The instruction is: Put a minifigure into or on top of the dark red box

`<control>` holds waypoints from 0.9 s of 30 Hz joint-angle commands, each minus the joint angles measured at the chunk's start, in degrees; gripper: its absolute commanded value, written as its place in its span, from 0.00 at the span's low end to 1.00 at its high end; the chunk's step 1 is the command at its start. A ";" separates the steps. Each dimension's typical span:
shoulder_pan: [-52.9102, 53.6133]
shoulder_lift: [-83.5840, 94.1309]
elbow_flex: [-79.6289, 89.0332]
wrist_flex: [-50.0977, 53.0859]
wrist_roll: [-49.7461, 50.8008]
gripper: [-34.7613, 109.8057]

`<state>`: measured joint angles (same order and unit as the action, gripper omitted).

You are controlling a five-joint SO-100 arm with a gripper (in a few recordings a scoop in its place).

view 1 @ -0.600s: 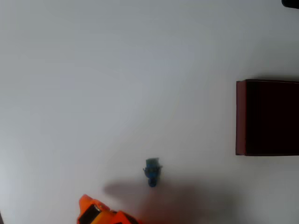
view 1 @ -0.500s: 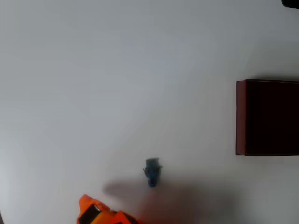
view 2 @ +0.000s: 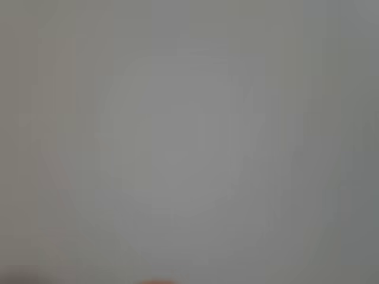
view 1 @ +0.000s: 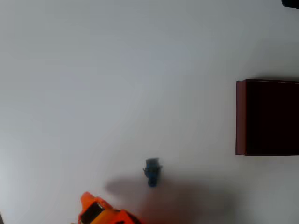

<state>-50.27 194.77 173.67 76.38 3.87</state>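
Observation:
A tiny minifigure [view 1: 152, 171] with a teal top and blue body lies on the white table in the overhead view, low and near the middle. The dark red box [view 1: 267, 117], with thin red walls and a near-black inside, sits at the right edge, cut off by the frame. My orange gripper [view 1: 98, 212] pokes in at the bottom edge, down and to the left of the figure and well apart from it. Its fingers cannot be made out, so its state is unclear. The wrist view is a blurred grey field.
The white table [view 1: 117, 84] stretches bare across the left and top of the overhead view. A soft shadow lies on the table just below the minifigure. A small dark object [view 1: 291, 3] shows at the top right corner.
The gripper has edged slightly up into the frame. The minifigure and the box have not moved.

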 commanded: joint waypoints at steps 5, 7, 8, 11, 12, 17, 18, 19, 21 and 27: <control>7.91 0.70 -2.02 -4.39 22.41 0.24; 13.36 0.00 -5.62 -0.35 32.08 0.24; 15.91 -1.67 -6.86 0.26 36.39 0.24; 22.85 -2.46 -7.65 3.08 48.60 0.25; 24.96 -2.55 -7.82 3.43 50.89 0.27; 41.48 -15.56 -14.85 11.78 58.18 0.30; 44.03 -20.39 -16.26 11.16 58.36 0.30; 46.05 -25.66 -17.67 10.90 59.77 0.31; 49.04 -35.24 -20.57 10.99 62.84 0.32; 50.27 -41.66 -22.68 13.54 75.76 0.33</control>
<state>-0.88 153.98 153.98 87.54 73.48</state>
